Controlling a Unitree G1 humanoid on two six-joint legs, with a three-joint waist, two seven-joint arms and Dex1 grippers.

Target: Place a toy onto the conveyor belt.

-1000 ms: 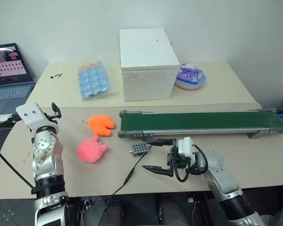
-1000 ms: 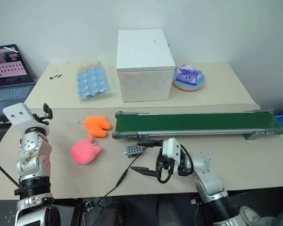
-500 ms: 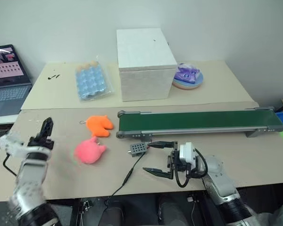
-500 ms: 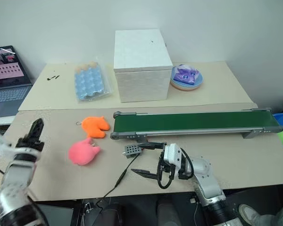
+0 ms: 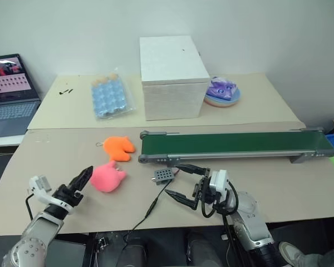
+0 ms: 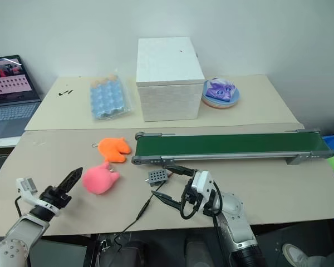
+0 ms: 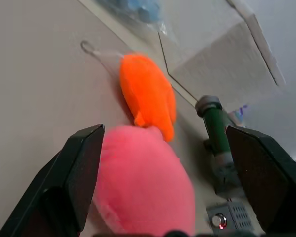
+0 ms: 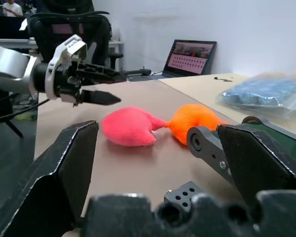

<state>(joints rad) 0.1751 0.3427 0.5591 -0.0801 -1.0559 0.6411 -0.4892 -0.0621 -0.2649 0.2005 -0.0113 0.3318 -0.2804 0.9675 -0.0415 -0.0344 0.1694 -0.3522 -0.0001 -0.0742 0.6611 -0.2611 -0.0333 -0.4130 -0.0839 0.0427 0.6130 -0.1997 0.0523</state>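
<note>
Here left gripper (image 5: 84,177) jaws apart, toy (image 7: 143,180) between them in wrist view

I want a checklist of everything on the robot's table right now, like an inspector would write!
Surface: tan table.
Job's things: pink plush toy on the table, not on the green conveyor belt.
Clutter: orange plush toy, white box, blue packet, purple packet on a plate, small grey box.
Grippers: left gripper open beside the pink toy, apart; right gripper open, holding nothing.
Cables: black cable from the grey box.
Surroundings: laptop, white wall.
</note>
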